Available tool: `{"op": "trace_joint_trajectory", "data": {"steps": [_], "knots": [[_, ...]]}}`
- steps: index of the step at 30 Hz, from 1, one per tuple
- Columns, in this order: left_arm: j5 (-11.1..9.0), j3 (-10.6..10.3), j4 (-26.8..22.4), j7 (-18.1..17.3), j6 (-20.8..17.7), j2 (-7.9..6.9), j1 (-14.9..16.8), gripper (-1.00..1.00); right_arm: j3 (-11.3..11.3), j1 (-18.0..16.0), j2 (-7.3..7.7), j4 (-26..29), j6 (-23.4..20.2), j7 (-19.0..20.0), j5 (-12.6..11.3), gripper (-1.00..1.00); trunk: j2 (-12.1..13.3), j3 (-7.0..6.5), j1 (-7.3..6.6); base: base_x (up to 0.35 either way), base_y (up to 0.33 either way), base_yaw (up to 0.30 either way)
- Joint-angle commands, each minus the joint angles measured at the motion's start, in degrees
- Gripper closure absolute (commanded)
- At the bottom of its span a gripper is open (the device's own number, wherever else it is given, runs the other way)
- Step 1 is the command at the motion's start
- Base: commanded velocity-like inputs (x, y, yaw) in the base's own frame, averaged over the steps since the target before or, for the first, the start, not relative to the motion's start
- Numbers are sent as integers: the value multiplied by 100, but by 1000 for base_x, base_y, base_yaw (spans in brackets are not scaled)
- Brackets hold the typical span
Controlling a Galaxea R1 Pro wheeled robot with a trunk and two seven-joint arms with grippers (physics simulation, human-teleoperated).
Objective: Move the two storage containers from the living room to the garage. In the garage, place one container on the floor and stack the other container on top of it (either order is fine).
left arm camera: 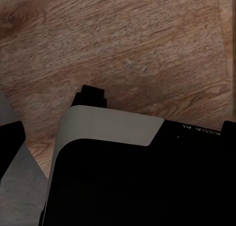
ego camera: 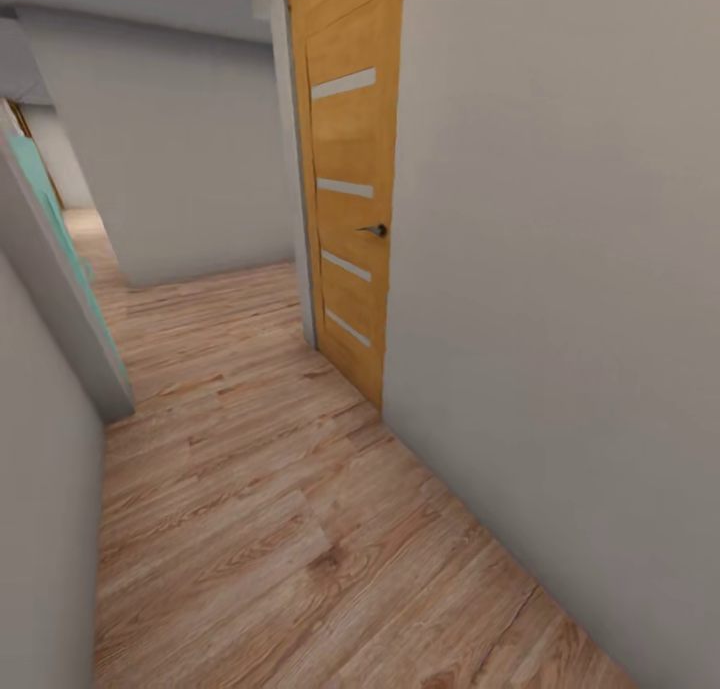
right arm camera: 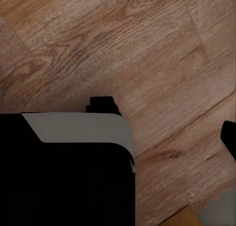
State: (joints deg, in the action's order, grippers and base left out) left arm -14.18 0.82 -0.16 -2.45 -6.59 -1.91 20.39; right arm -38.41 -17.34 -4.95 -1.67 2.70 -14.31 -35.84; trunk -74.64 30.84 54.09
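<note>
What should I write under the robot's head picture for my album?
A hallway with a wood-plank floor, pale grey walls and a closed orange wooden door on the right.

A narrow corridor runs ahead over a light wood-plank floor. On the right stands a plain pale grey wall, and set into it is an orange-brown wooden door with four slim pale horizontal panes and a dark lever handle. The door looks shut. Farther on, another grey wall closes the passage, which bends off to the left. On the left, a grey wall edge carries a teal strip. Light is even and soft.
</note>
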Motion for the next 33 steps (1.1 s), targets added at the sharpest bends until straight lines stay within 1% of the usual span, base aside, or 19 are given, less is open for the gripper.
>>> {"op": "trace_joint_trajectory", "data": {"steps": [1, 9, 24, 33], "knots": [[-41, 6, -2, -19, -26, -2, 3, -100, -46, -6, -6, -18, 28, -2, -55, -100, -2, 5, 3, 318, 0, 12], [-41, 6, -2, -19, -26, -2, 4, -100, -46, -6, -6, -18, 22, -2, -55, -100, -2, 5, 3, 321, 0, 10], [-41, 6, -2, -19, -26, -2, 2, -100, -45, -6, 3, -18, 50, -2, -56, -100, -2, 5, 3, 322, 0, 253], [-41, 6, -2, -20, -26, -2, 5, -100, -44, -6, 3, -18, 64, -2, -61, -100, -2, 5, 3, 322, 0, 43]]}}
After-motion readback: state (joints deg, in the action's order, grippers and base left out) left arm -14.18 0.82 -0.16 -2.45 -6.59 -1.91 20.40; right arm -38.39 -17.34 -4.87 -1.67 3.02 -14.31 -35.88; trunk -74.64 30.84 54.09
